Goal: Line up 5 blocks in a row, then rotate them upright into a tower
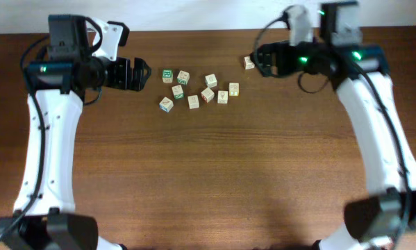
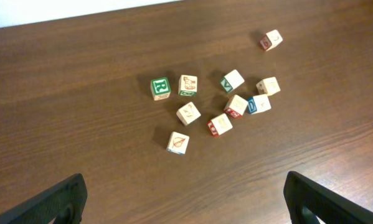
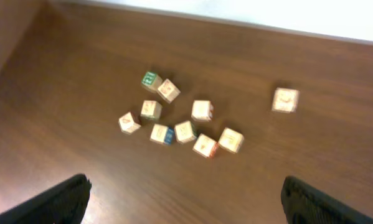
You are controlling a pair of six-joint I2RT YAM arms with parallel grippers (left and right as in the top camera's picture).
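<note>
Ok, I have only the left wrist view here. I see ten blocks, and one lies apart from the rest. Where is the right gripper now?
Observer: From overhead, the right gripper hangs next to the lone block, on the side away from the other blocks. Whether it touches the block, I cannot tell.
Operator: Is it open?
Observer: Yes. The right wrist view shows its fingers wide apart, with nothing between them.
</note>
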